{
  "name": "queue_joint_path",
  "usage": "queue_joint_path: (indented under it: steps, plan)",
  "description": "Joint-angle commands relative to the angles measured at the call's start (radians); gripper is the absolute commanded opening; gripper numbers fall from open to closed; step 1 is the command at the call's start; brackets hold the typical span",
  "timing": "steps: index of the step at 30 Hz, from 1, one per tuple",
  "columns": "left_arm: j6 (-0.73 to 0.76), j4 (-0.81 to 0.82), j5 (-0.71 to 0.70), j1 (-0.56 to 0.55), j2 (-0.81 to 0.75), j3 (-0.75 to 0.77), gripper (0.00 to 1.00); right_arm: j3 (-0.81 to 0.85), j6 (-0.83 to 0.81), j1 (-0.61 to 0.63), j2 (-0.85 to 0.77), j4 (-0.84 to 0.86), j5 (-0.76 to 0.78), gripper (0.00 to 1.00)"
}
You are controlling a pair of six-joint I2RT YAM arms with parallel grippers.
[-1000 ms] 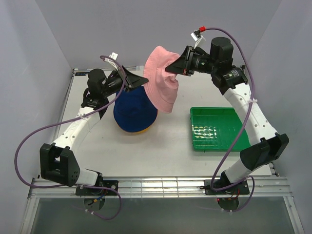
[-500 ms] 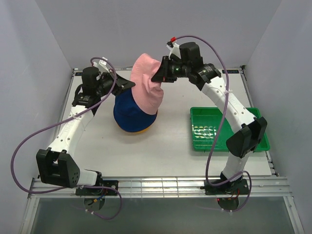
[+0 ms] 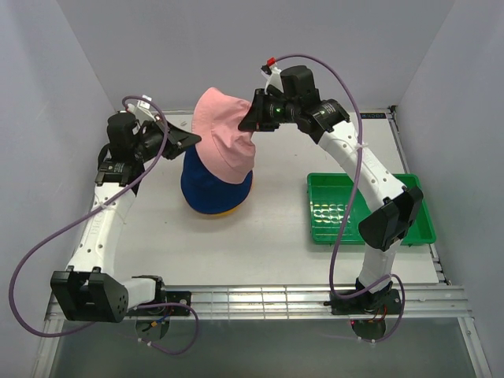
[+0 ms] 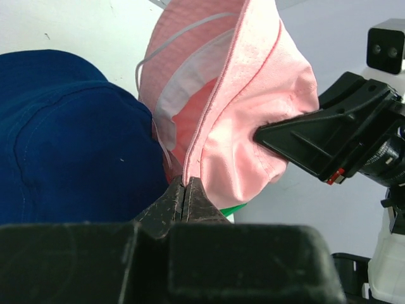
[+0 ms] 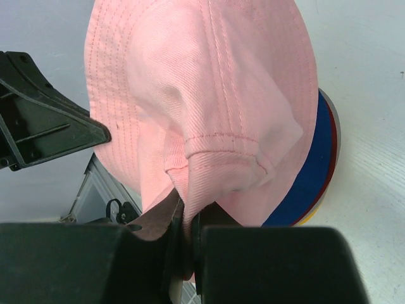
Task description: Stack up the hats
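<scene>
Listing from the left, we record the following.

- **Left gripper** (image 3: 191, 140): jaws shut on the left brim edge of the pink bucket hat (image 3: 224, 135). The left wrist view shows the brim seam nipped between the tips.
- **Pink bucket hat:** held in the air between both grippers, crown facing the right gripper. Its lower brim drapes against the crown of the royal blue hat (image 3: 214, 187).
- **Royal blue hat:** top of the stack on the table, with a yellow brim (image 3: 224, 213) showing beneath it.
- **Right gripper** (image 3: 250, 123): jaws shut on a fold of the pink bucket hat's crown.
- **Green tray** (image 3: 366, 177): on the table, well right of the stack.

In our judgement, the relation that matters is that the stack lies almost straight below the pink bucket hat, between the two grippers, with neither arm clearly nearer. The coming move should therefore be downward, with both sides lowered evenly.
</scene>
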Motion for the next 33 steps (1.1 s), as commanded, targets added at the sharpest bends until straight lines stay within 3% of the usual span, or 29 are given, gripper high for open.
queue_joint_path:
  steps: [1, 8, 15, 24, 33]
  plan:
    - [-0.002, -0.01, 0.042, 0.008, -0.049, -0.007, 0.0, 0.05, -0.014, 0.003, -0.01, 0.013, 0.016, 0.08]
    - [-0.036, -0.007, 0.065, 0.01, -0.076, -0.05, 0.0, 0.072, -0.008, 0.009, -0.007, 0.021, -0.002, 0.08]
    - [-0.124, 0.044, 0.076, 0.008, -0.168, -0.202, 0.0, 0.069, -0.012, 0.02, 0.008, 0.024, -0.004, 0.08]
    - [-0.058, -0.029, -0.004, 0.056, -0.182, -0.207, 0.0, 0.066, -0.015, 0.038, 0.041, 0.03, 0.007, 0.1]
    - [0.002, -0.046, 0.004, 0.16, -0.164, -0.223, 0.0, 0.033, -0.023, 0.053, 0.039, 0.045, 0.019, 0.2]
